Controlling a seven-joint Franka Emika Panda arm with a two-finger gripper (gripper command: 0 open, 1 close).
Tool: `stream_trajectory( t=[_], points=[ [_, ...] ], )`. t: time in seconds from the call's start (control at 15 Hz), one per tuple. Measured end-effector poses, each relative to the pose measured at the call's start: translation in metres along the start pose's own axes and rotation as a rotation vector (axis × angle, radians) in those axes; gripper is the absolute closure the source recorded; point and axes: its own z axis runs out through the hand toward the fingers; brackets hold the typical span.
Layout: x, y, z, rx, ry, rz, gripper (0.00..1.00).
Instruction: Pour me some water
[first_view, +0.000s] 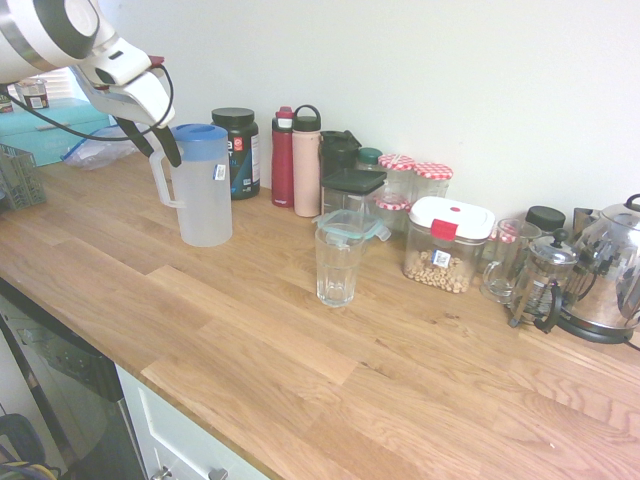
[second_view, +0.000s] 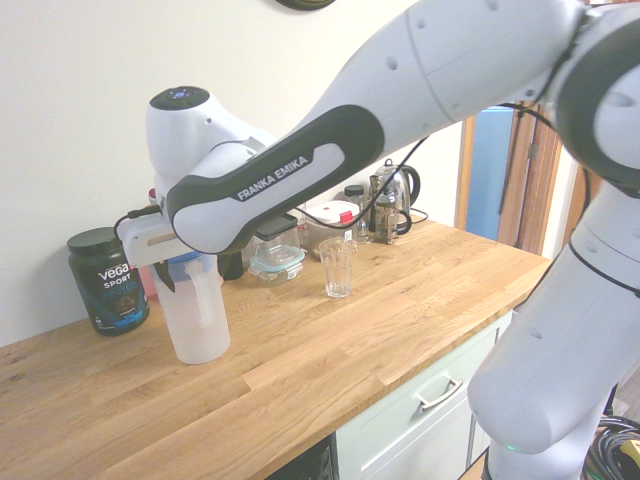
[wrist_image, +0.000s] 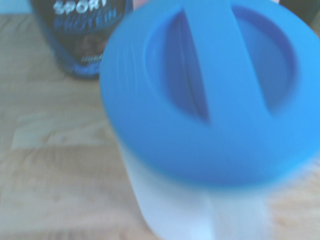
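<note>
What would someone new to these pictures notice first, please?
Probably the big white arm, reaching over the counter with its open gripper beside the top of a pitcher. That pitcher, frosted with a bright blue lid, stands upright and fills much of the wrist view. Next might come the clear glass, standing apart nearer the counter's middle.

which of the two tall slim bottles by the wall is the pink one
The pale pink bottle is the one with the black loop on its cap, standing right beside the darker red bottle, on the side toward the jars.
</note>
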Motion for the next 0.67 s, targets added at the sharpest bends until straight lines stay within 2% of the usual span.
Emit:
stream_trajectory(
  t=[0.27, 0.67],
  points=[
    [0.007, -0.013, 0.031, -0.005, -0.025, 0.006, 1.0],
    [0.006, -0.009, 0.026, -0.006, -0.026, -0.023, 1.0]
  ],
)
